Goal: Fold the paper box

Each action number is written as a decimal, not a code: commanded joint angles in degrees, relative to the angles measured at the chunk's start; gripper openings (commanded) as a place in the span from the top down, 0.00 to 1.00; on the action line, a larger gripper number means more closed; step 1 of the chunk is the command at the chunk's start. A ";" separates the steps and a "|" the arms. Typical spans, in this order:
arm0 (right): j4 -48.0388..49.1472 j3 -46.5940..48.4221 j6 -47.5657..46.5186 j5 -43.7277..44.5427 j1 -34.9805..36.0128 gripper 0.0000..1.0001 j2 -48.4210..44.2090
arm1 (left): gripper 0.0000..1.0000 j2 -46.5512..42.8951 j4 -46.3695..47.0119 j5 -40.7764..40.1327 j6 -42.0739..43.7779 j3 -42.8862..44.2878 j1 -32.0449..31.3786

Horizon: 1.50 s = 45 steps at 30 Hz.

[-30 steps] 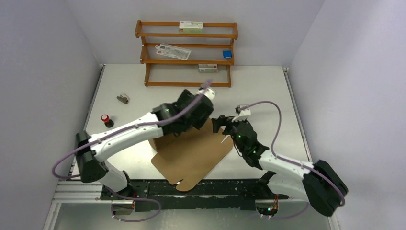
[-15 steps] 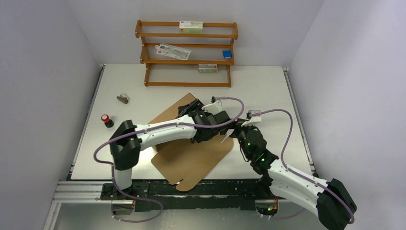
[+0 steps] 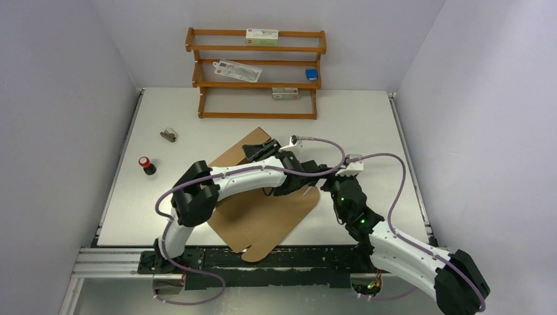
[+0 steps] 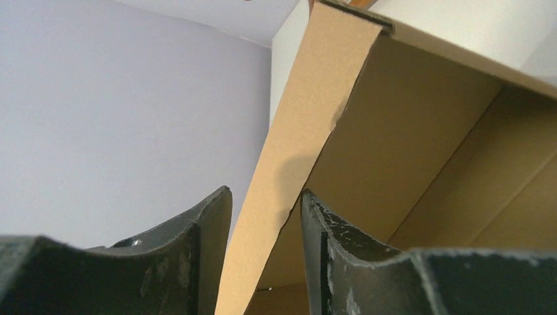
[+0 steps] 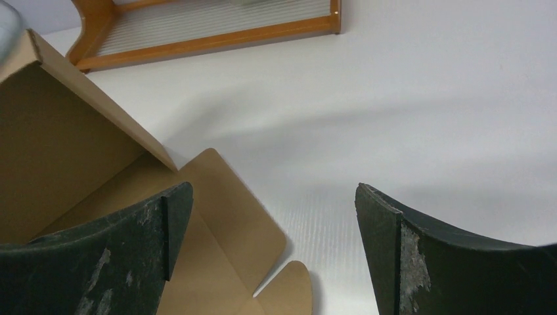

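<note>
Starting at the near edge: paper box (image 3: 263, 216) sits in the middle of the table (image 3: 368, 125), between the two arms, its near corner at the table's front edge. Near half lies flat; far half is partly folded up, brown walls standing.

Left gripper (image 4: 263, 197) reaches across the box from the left and straddles the edge of one upright wall. Jaws narrow, cardboard between the fingers (image 4: 210, 223). One finger looks to touch it, sliver of gap on the other side, can't tell if it's clamped.

Right gripper (image 5: 274, 187) is just beside it at the box's right corner. Jaws wide apart, one finger over a rounded tab, the other over table.

Further back on the left: red-capped item (image 3: 145, 164) and grey object (image 3: 169, 135), well apart from the box. Wooden rack (image 3: 256, 48) at the far wall, small packs on its shelves.
</note>
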 commanded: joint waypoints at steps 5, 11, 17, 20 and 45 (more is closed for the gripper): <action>3.27 -0.49 -0.79 -0.20 0.84 0.02 -4.10 | 0.53 1.20 -2.73 -1.76 -4.35 0.10 1.27; 2.94 -0.92 -0.99 0.79 0.83 0.02 -5.88 | 0.73 -8.53 19.29 7.07 13.61 -8.33 2.64; 2.80 -1.59 -1.55 1.79 0.87 0.03 -8.11 | 0.86 -12.24 23.85 11.31 17.75 -9.19 4.32; 2.66 -1.60 -1.79 1.81 0.90 0.03 -8.64 | 0.93 -12.27 23.13 12.63 17.52 -8.35 5.35; -32.22 34.83 -5.51 -16.34 0.88 0.00 -7.17 | 0.95 -24.27 42.82 72.82 9.17 -27.40 38.00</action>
